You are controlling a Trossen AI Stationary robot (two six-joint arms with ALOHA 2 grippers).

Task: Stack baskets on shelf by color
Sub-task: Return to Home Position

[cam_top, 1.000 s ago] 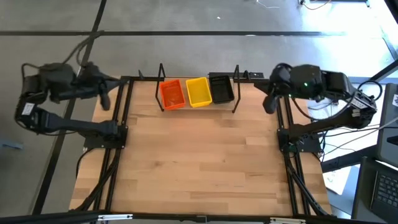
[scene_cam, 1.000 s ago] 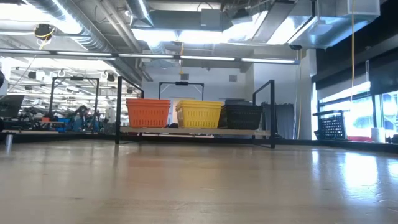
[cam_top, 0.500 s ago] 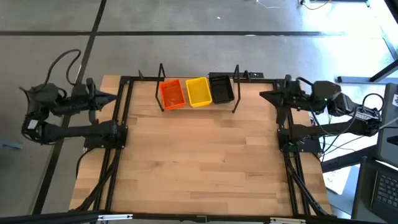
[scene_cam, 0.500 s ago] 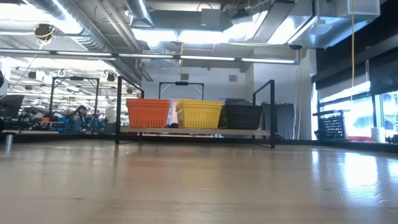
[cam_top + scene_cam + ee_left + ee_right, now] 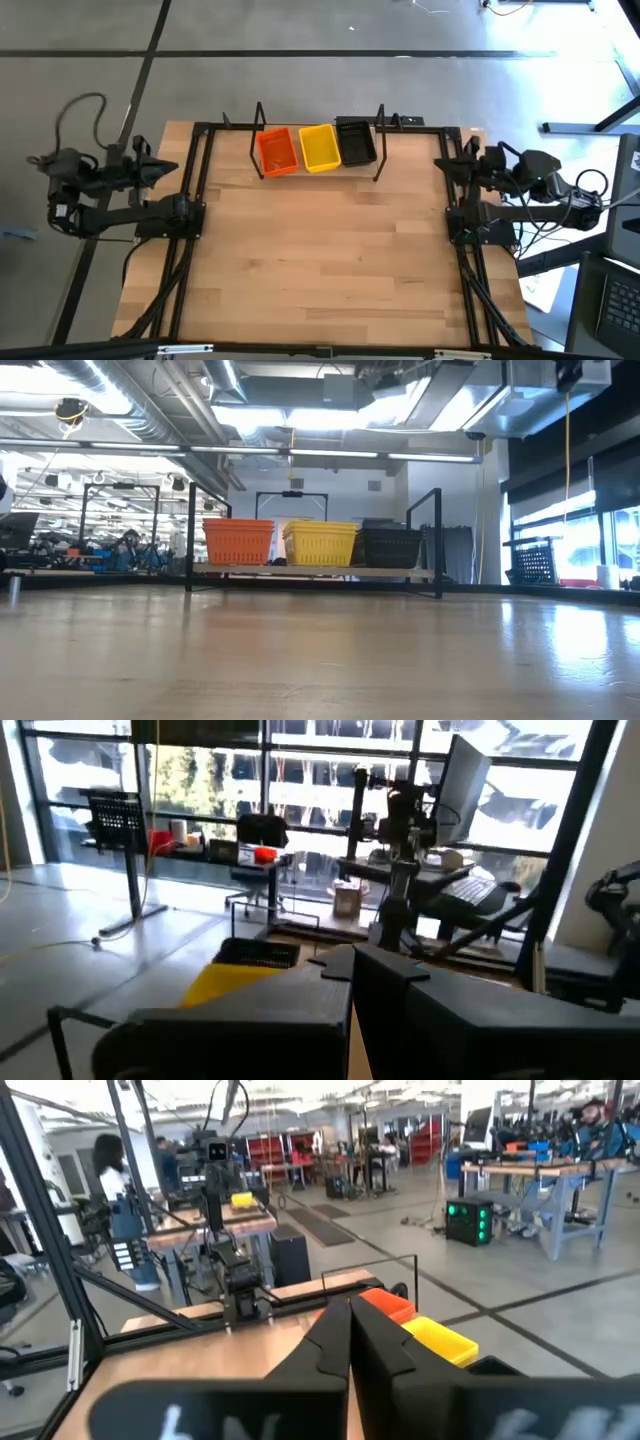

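Orange baskets, yellow baskets and black baskets are sitting sorted on the shelf between the left gripper and right gripper, both pinched shut, empty, seemingly nothing left to stack.

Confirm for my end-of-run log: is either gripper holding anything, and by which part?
Nothing is held. The left gripper and right gripper are both shut and empty, well away from the baskets on the shelf.
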